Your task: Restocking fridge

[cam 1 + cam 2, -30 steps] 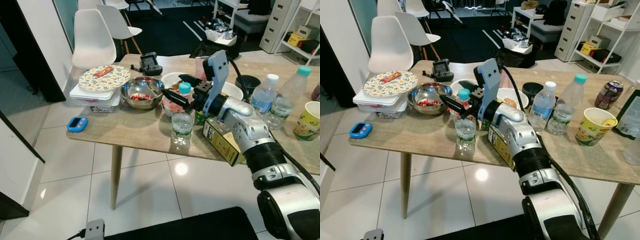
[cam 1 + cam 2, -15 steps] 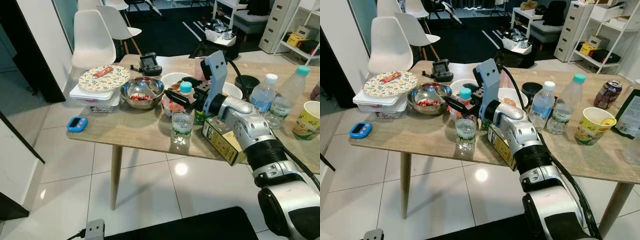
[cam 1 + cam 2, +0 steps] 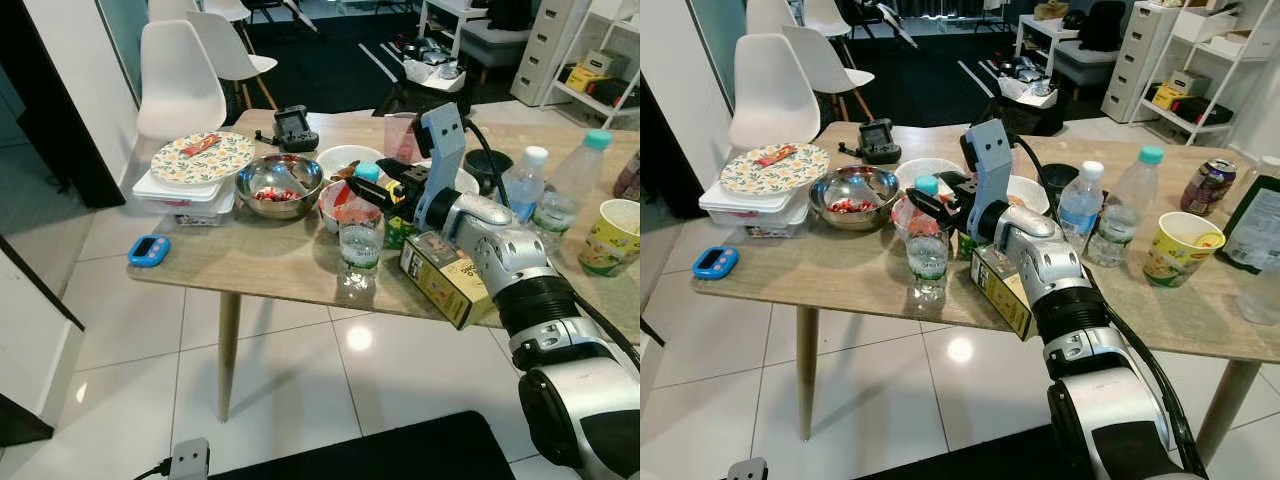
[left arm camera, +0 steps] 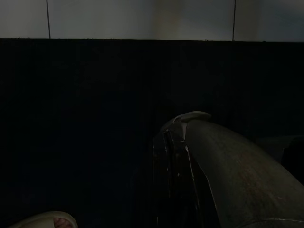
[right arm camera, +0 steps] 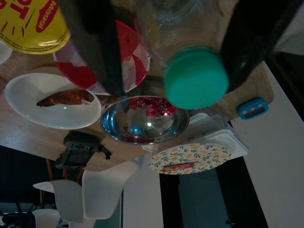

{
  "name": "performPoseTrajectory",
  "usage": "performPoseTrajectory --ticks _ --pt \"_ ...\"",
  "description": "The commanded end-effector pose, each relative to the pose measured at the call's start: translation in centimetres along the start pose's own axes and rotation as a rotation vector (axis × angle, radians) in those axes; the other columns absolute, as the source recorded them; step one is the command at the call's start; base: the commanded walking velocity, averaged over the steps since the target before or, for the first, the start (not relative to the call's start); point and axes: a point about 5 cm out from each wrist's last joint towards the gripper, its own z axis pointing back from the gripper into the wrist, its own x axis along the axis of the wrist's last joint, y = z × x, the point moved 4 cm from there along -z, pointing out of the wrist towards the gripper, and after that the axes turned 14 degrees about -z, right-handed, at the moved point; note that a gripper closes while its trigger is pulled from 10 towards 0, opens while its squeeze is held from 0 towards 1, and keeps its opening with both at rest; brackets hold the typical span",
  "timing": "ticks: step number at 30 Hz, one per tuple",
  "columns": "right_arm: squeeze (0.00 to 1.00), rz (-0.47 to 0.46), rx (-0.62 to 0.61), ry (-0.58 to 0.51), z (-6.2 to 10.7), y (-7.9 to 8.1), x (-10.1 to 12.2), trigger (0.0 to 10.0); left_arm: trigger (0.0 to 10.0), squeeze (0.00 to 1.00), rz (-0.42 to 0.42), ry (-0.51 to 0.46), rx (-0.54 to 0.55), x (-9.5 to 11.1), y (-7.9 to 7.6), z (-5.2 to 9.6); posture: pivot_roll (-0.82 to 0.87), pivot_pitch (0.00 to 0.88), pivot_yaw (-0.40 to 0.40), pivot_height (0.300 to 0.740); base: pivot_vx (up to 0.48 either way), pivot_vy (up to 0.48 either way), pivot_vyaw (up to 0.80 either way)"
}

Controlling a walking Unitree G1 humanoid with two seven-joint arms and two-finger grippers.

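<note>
White tiled floor (image 3: 130, 340); wooden table (image 3: 250, 265); white chairs (image 3: 175, 80) behind.

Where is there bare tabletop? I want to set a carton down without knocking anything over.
Bare wood lies along the front edge between the blue timer and the teal-capped bottle, before the steel bowl. It is crowded behind, round the right gripper, and from the yellow box to the bottles.
</note>
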Motion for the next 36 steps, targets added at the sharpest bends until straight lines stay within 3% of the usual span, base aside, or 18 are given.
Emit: performPoseTrajectory --ticks 1,14,19,20,21,26,27,30,31,32,35,36 --pt "0.00 -0.007 0.003 -0.012 -0.1 0.1 0.6 0.0 10.0 0.00 -0.015 0.014 -0.007 -0.4 -0.1 0.1 0.00 0.000 -0.025 0.740 0.000 0.000 0.00" --pt "0.00 -0.011 0.094 -0.027 0.1 1.2 0.8 0.0 10.0 0.00 -0.012 0.014 -0.004 -0.4 -0.1 0.1 0.00 0.000 -0.022 0.740 0.000 0.000 0.00" --pt "0.00 -0.023 0.312 -0.111 1.3 3.6 1.9 0.0 10.0 0.00 -0.010 0.015 -0.002 -0.4 0.0 0.1 0.00 0.000 -0.021 0.740 0.000 0.000 0.00" --pt "0.00 -0.027 0.461 -0.141 2.8 5.2 2.3 0.0 10.0 0.00 -0.008 0.015 -0.001 -0.4 0.0 0.1 0.00 0.000 -0.019 0.740 0.000 0.000 0.00" --pt "0.00 -0.017 0.522 -0.133 3.6 5.7 2.1 0.0 10.0 0.00 -0.003 0.015 0.000 -0.5 0.1 0.1 0.00 0.000 -0.019 0.740 0.000 0.000 0.00" --pt "0.00 -0.006 0.634 -0.103 5.2 6.7 1.6 0.0 10.0 0.00 0.005 0.014 0.001 -0.5 0.1 0.1 0.00 0.000 -0.019 0.740 0.000 0.000 0.00" --pt "0.00 -0.009 0.722 -0.067 6.5 7.6 0.9 0.0 10.0 0.00 0.000 0.018 -0.002 -0.5 0.1 0.1 0.00 0.000 -0.017 0.740 0.000 0.000 0.00" --pt "0.00 -0.007 0.775 -0.019 7.3 8.2 -0.1 0.0 10.0 0.00 0.002 0.017 -0.003 -0.5 0.1 0.1 0.00 0.000 -0.015 0.740 0.000 0.000 0.00" --pt "0.00 0.046 0.753 0.101 7.7 7.8 -2.5 0.0 10.0 0.00 0.002 0.016 -0.002 -0.5 0.1 0.1 0.00 0.000 -0.013 0.740 0.000 0.000 0.00" --pt "0.00 0.068 0.741 0.155 7.9 7.6 -3.6 0.0 10.0 0.00 0.002 0.016 -0.002 -0.4 0.1 0.1 0.00 0.000 -0.013 0.740 0.000 0.000 0.00" --pt "0.00 0.081 0.734 0.187 8.1 7.5 -4.2 0.0 10.0 0.00 0.002 0.016 -0.002 -0.4 0.1 0.1 0.00 0.000 -0.013 0.740 0.000 0.000 0.00" --pt "0.00 0.107 0.704 0.288 8.8 6.6 -6.2 0.0 10.0 0.00 0.001 0.015 0.000 -0.4 0.1 0.1 0.00 0.000 -0.013 0.740 0.000 0.000 0.00"
